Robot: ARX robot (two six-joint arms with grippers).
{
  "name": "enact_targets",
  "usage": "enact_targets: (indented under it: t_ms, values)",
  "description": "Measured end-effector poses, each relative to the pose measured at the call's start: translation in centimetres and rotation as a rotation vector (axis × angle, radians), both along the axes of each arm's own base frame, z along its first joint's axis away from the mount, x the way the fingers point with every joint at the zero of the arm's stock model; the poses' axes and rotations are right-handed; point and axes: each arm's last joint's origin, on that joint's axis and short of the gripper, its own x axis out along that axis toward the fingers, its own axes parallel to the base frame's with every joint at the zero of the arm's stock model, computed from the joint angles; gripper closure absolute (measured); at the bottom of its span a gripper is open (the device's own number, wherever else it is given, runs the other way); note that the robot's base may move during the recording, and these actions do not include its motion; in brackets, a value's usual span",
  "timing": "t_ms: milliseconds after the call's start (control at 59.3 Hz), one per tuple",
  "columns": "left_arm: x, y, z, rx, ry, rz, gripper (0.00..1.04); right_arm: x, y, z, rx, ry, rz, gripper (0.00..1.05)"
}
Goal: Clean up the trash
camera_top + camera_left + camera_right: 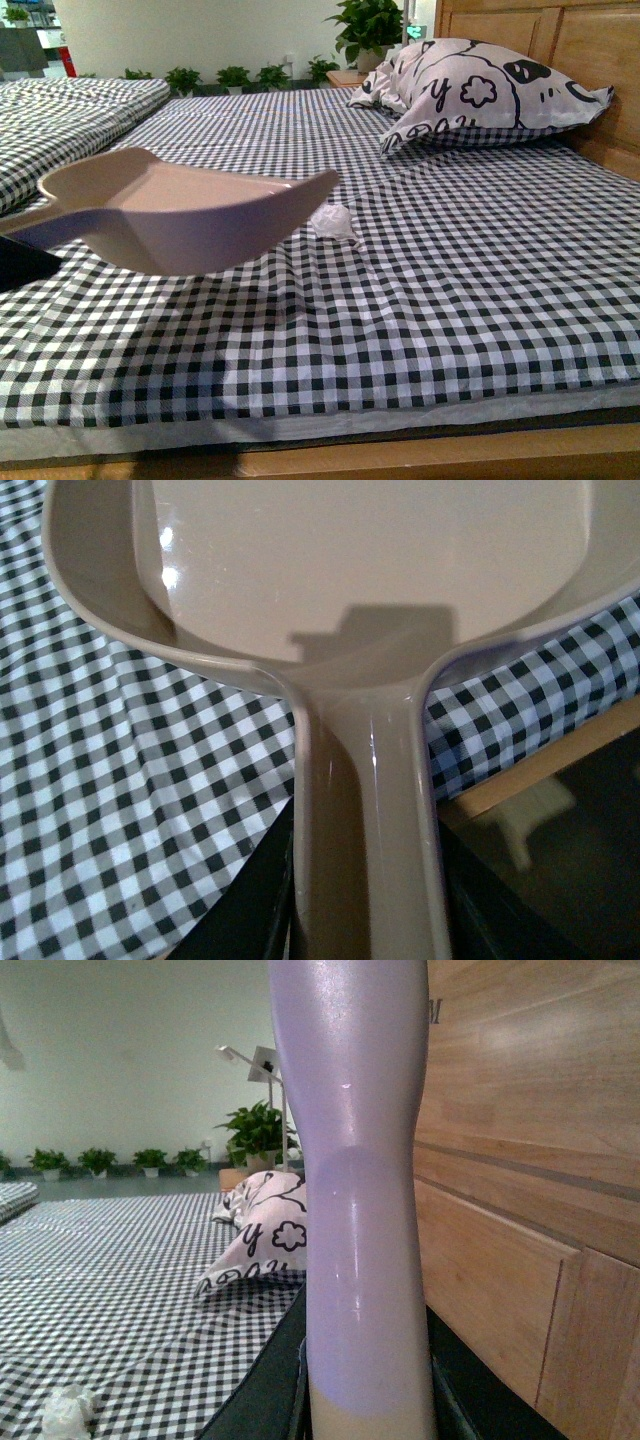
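Task barely begun: left gripper (pixel 365 925) clamped on the handle of one pinkish dustpan (pixel 190 215), pan empty, held above the checked bed (pixel 420 330); right gripper (pixel 370 1405) clamped on one lilac handle (pixel 355 1160), its head out of view. One trash wad (pixel 333 223) lies unswept on the bed just beside the pan's front corner; further back, one pillow (pixel 480 90).

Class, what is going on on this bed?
The left gripper holds a pinkish plastic dustpan by its handle, raised over the black-and-white checked bedsheet. A small crumpled white paper wad lies on the sheet close to the pan's front edge, not yet inside it. The right gripper grips a smooth lilac handle; its working end is out of view.
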Motion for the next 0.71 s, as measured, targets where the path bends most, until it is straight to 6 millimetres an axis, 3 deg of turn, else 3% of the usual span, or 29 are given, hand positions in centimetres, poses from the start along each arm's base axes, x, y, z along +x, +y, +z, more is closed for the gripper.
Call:
enact_targets:
  t_ms: [287, 708]
  values:
    - [2.5, -1.1, -2.4, 0.081, 0.011, -0.114, 0.78, 0.0, 0.0, 0.0, 0.000, 0.000, 0.000, 0.85]
    - [4.7, -1.2, -5.8, 0.115, 0.033, -0.166, 0.78, 0.0, 0.0, 0.0, 0.000, 0.000, 0.000, 0.85]
